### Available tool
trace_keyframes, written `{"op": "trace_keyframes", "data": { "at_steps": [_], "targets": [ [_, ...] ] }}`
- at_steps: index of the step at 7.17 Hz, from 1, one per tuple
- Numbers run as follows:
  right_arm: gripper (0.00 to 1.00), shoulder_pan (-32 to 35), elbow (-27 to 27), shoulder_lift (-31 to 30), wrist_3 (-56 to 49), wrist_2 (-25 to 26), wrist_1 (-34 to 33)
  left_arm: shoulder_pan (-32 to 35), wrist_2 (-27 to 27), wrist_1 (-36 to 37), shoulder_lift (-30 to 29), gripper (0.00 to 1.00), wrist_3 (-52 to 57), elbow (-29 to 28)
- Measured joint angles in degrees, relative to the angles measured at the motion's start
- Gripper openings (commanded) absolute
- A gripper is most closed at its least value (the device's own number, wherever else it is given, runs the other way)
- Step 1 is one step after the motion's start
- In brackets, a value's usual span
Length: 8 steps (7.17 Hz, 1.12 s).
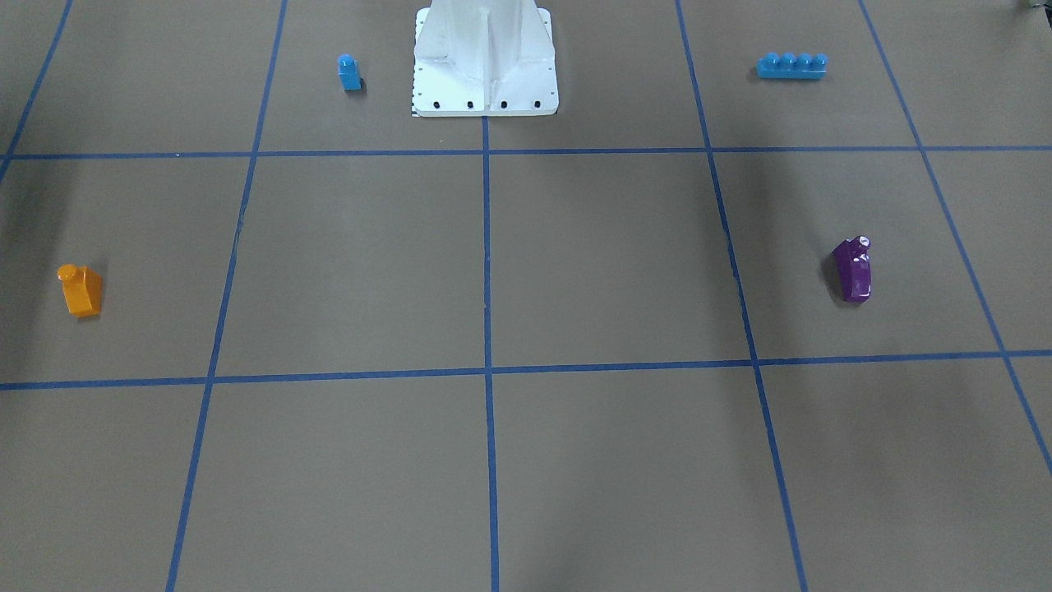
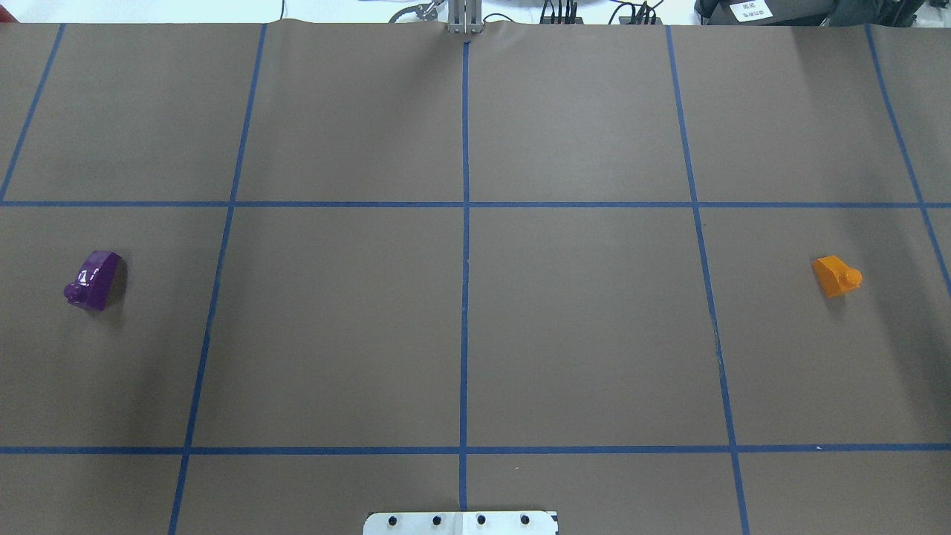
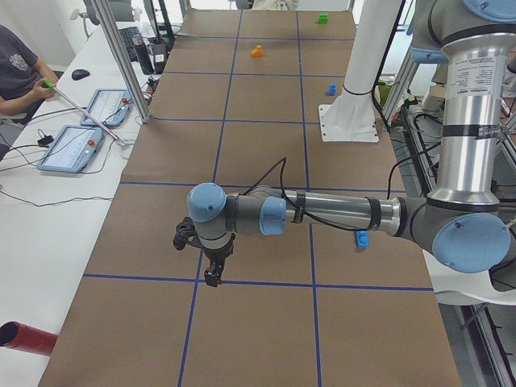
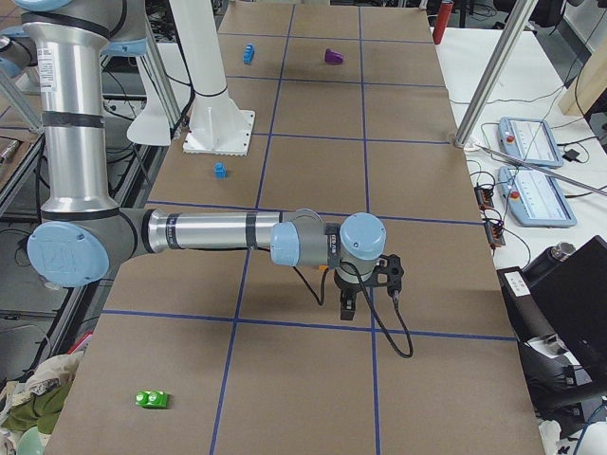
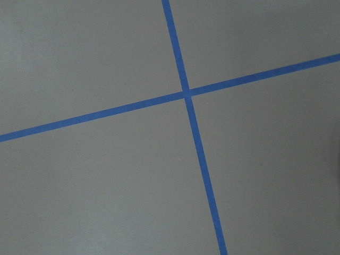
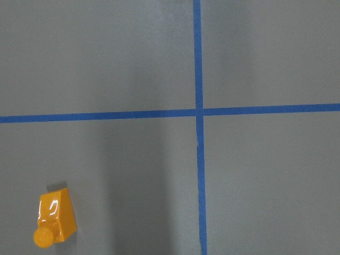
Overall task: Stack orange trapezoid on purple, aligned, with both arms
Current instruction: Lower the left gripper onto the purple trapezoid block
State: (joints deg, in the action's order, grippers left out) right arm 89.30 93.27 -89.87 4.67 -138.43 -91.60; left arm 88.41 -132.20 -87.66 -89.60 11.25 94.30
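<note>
The orange trapezoid (image 2: 836, 276) lies on its side at the table's right, stud toward the right edge. It also shows in the front view (image 1: 80, 289) and low left in the right wrist view (image 6: 54, 223). The purple brick (image 2: 95, 279) lies on its side at the far left, and also shows in the front view (image 1: 853, 269). My left gripper (image 3: 211, 276) hangs over the table near the purple brick's area, and only the left side view shows it. My right gripper (image 4: 347, 307) shows only in the right side view. I cannot tell whether either is open or shut.
A small blue single-stud brick (image 1: 349, 72) and a long blue four-stud brick (image 1: 791, 66) sit on either side of the white pedestal base (image 1: 485, 62). A green brick (image 4: 152, 399) lies at the near end in the right side view. Blue tape lines grid the brown table.
</note>
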Motion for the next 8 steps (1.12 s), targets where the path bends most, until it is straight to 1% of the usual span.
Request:
{"op": "trace_keyframes", "data": {
  "at_steps": [2, 5, 7, 8],
  "targets": [
    [1.0, 0.0, -0.01, 0.01, -0.07, 0.0, 0.01, 0.24, 0.01, -0.08, -0.02, 1.0, 0.3, 0.49],
    [1.0, 0.04, 0.53, -0.02, -0.13, -0.07, 0.03, 0.02, 0.04, -0.52, 0.33, 1.0, -0.03, 5.19],
    [1.0, 0.01, 0.77, 0.66, -0.64, -0.03, 0.04, -1.66, -0.34, -0.75, -0.96, 1.0, -0.93, 7.79],
    [1.0, -0.06, 0.67, 1.31, -0.54, -0.01, -0.03, -3.54, -0.44, -0.92, -1.98, 1.0, -4.28, 8.42]
  ]
}}
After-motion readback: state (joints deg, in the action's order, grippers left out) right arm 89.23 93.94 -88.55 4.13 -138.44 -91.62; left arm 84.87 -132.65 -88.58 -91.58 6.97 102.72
